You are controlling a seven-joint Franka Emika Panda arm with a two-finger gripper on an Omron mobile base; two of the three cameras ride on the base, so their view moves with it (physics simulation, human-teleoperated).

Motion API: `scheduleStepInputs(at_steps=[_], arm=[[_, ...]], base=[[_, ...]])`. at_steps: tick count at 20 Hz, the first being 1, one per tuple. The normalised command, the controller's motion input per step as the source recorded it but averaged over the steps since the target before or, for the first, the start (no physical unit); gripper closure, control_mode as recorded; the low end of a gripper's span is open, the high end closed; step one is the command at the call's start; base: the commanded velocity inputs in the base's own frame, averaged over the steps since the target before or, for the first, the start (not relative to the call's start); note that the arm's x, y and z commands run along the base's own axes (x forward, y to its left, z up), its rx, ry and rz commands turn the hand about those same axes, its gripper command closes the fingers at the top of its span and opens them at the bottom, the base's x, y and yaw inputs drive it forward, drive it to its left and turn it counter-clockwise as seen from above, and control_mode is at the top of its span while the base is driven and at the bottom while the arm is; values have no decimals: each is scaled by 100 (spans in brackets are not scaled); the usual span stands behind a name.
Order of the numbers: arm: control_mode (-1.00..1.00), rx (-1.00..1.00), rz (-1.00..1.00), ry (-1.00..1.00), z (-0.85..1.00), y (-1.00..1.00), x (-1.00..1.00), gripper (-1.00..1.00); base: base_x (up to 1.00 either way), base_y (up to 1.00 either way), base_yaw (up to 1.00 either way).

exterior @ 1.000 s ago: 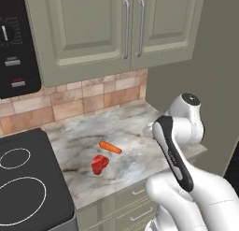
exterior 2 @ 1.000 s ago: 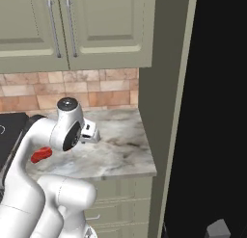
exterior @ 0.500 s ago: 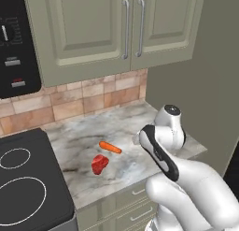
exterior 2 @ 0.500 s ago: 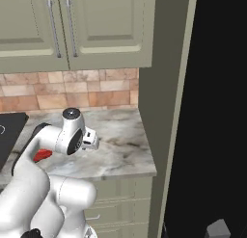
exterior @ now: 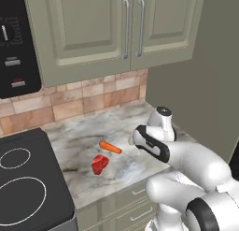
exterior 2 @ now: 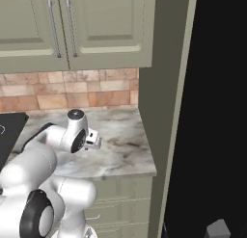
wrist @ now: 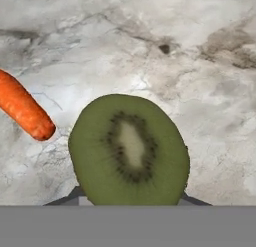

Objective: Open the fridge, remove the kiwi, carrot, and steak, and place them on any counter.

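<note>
Kiwi half over the surface, right in front of the gripper

Left base: we see carrot [exterior: 110, 147] and steak [exterior: 99, 163] lying apart on the marbled surface [exterior: 84, 136], arm bent low beside them. Right base: fridge [exterior 2: 217, 112] at right. Hand: kiwi [wrist: 129, 150] fills the foreground, carrot just left; we can't tell the gripper's opening or whether it holds the kiwi.

A halved kiwi [wrist: 129, 151], cut green face with pale core and dark seeds toward the camera, sits low in the frame's centre. A carrot [wrist: 22, 109] lies at left, over the marbled counter [wrist: 210, 91].
</note>
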Motion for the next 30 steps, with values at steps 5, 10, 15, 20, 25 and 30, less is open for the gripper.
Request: scheduleStepInputs(at_steps=[5, 10, 15, 20, 25, 30], arm=[[-100, 0, 0, 1, -38, 2, 23, 100], [-100, 0, 0, 2, -38, 1, 18, 100], [-100, 0, 0, 0, -31, 1, 9, -100], [-100, 0, 0, 0, -10, 0, 3, -100], [-100, 0, 0, -5, 23, 0, 0, -100], [-100, 0, 0, -16, 84, 0, -11, -100]], base=[[0, 0, 0], [0, 0, 0], [0, 0, 0], [0, 0, 0], [0, 0, 0], [0, 0, 0]])
